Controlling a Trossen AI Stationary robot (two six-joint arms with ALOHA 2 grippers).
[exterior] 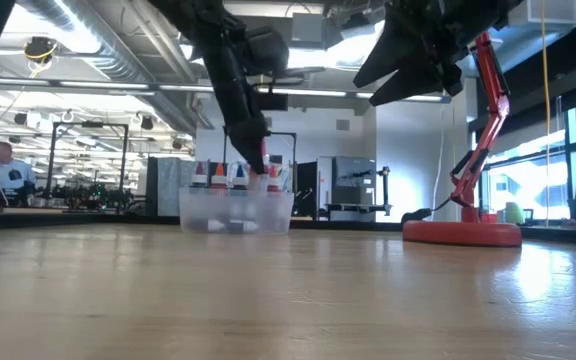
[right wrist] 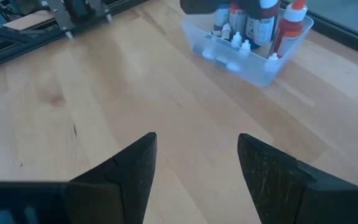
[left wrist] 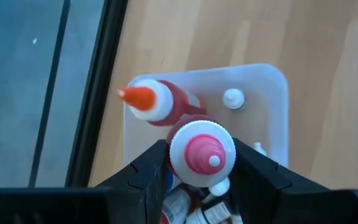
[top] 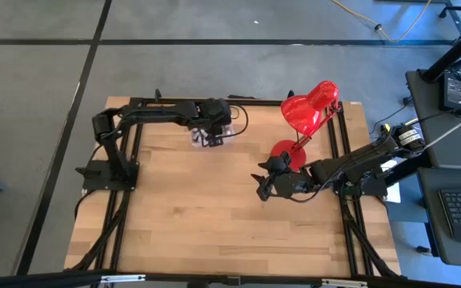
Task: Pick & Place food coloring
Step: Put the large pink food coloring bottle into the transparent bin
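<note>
Food coloring bottles [right wrist: 247,28] stand packed together in a clear plastic box [right wrist: 253,62] at the far edge of the wooden table [top: 214,208], and every place here is read from that box. Directly above the box, the left gripper [left wrist: 201,165] reaches down into it, its two dark fingers [left wrist: 151,171] pressed against either side of a bottle with a white ribbed cap and pink tip [left wrist: 202,152]; the jaws stand partly closed, holding that bottle between them. Just beside the held bottle, inside the box, a taller red bottle with an orange tip [left wrist: 157,102] stands upright, and a small white cap [left wrist: 233,98] shows near the box's opposite wall. More small bottles lie crowded in the box under the fingers. From table height, several capped bottles [exterior: 218,175] rise above the box's frosted rim.

Well apart from the box, toward the table's right side, the right gripper [top: 261,186] hangs above bare wood with its fingers [right wrist: 126,168] partway apart and nothing between them. A red desk lamp [top: 306,112] stands near that gripper, its round base [exterior: 460,233] resting on the table to the right of the box.
</note>
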